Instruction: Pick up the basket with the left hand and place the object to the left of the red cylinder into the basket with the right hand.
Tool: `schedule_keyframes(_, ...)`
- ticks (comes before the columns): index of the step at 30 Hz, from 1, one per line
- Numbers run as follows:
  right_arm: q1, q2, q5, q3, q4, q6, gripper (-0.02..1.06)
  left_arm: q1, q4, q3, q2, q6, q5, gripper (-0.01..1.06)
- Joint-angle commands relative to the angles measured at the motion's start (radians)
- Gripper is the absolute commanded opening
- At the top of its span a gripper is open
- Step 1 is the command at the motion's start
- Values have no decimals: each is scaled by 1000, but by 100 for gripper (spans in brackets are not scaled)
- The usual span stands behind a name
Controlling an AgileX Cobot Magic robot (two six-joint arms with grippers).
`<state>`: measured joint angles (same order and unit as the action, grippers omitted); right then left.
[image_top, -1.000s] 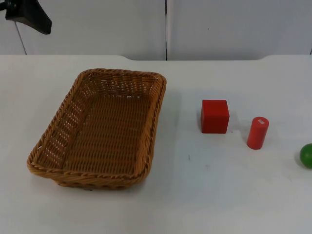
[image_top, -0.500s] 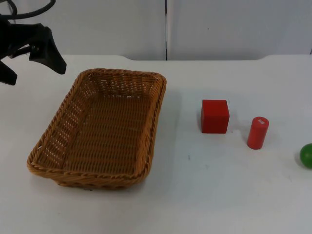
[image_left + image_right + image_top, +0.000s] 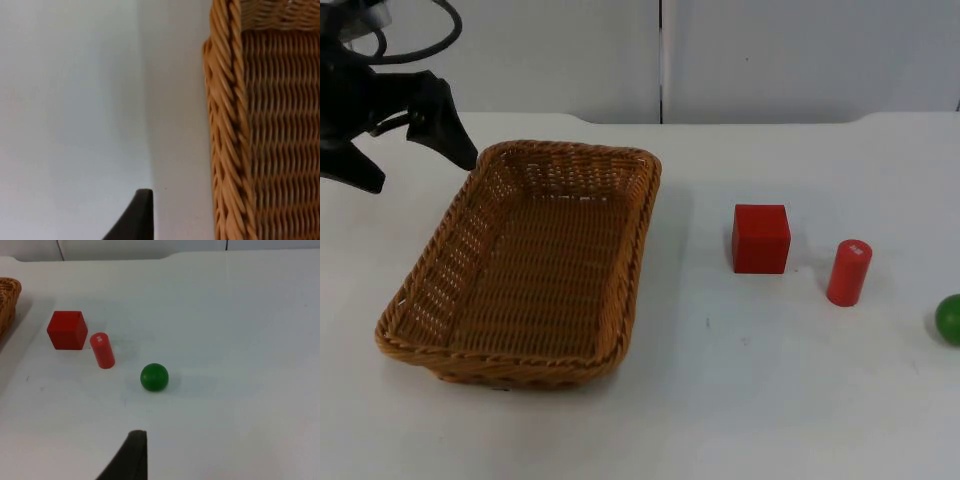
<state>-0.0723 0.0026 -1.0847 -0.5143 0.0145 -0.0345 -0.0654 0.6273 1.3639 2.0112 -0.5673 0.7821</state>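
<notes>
The wicker basket (image 3: pixel 530 265) sits flat on the left half of the white table (image 3: pixel 750 400), long side running from near to far, nothing inside it. The left gripper (image 3: pixel 418 160) hangs over the table just off the basket's far left corner, its two black fingers spread wide apart with nothing between them. One finger (image 3: pixel 445 125) ends right beside the rim at that corner; from the top view I can't tell if it actually touches. In the left wrist view, the braided rim of the basket (image 3: pixel 227 135) runs along the bare table with a black fingertip (image 3: pixel 135 217) just beside it, outside the basket.

The red cube (image 3: pixel 761 238) is the thing sitting left of the red cylinder (image 3: pixel 848 272), close to it but not touching, and well clear of the basket's right side. The cylinder stands upright. A green ball (image 3: pixel 949 319) sits further right and a bit nearer, at the edge of the top view.

The right wrist view looks over the cube (image 3: pixel 67 329), the cylinder (image 3: pixel 102 350) and the ball (image 3: pixel 154 377) from well back, one fingertip (image 3: pixel 131 455) visible. The right gripper is spread open. A grey wall (image 3: pixel 800 55) closes off the far end of the table.
</notes>
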Motion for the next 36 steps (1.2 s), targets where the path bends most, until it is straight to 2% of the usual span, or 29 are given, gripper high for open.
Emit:
schedule_keyframes(1, 1, -3, 6, -2, 9, -4, 105, -1, -9, 17, 13, -4, 14, 105)
schedule_keyframes(6, 1, -3, 6, -2, 9, -4, 105, -1, -8, 18, 13, -4, -6, 105)
schedule_keyframes(13, 1, -3, 6, -2, 9, -4, 105, 5, -10, 18, 13, -4, 18, 105)
schedule_keyframes(19, 1, -3, 6, -2, 9, -2, 105, 12, -1, 18, 11, 16, 71, 105)
schedule_keyframes(22, 1, -3, 6, -2, 9, -2, 105, 38, -16, 18, 2, 33, 78, 105)
schedule_keyframes(24, 1, -3, 6, -2, 9, -2, 105, 52, -33, 18, -3, 37, 61, 105)
schedule_keyframes(28, 1, -3, 6, -2, 9, -2, 105, 125, -160, 18, -4, 119, -44, 105)
schedule_keyframes(36, 1, -3, 6, -2, 9, -2, 105, 134, -125, 18, 17, 89, -82, 105)
